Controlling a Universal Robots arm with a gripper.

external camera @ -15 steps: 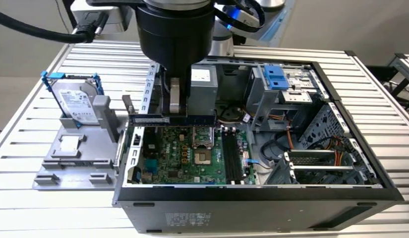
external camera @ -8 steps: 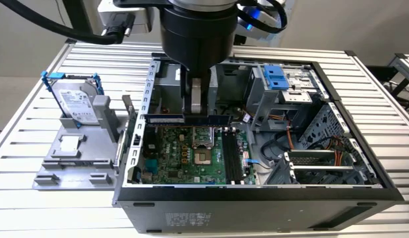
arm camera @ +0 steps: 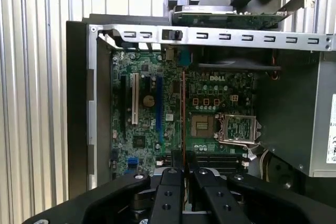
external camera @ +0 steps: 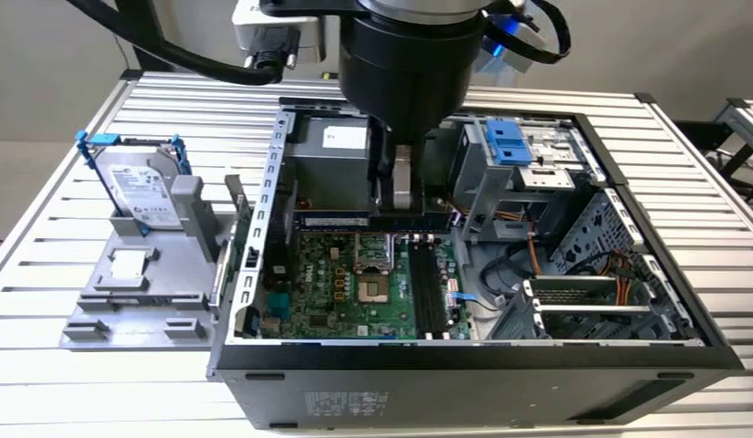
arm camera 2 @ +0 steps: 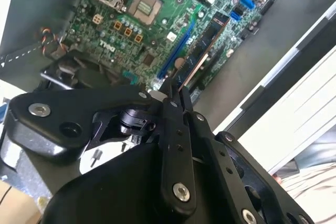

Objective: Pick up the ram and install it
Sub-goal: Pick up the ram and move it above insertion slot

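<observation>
One gripper point(external camera: 404, 208) hangs inside one open computer case point(external camera: 474, 379), its fingers pinched almost together on the single ram point(external camera: 346, 220). One hard drive point(external camera: 142, 187) stands on a grey stand point(external camera: 132, 306) well apart, at the exterior view's left. The ram is held on edge above the one motherboard point(external camera: 339, 292), its long axis level and running from the exterior view's left to its right, crosswise to the black slots point(external camera: 427, 292) below.

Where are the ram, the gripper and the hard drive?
ram point(external camera: 333, 220): exterior view, on its blue board.
gripper point(arm camera 2: 178, 91): second wrist view, between its fingertips, shut on the ram.
hard drive point(external camera: 142, 187): exterior view, on its label.
</observation>
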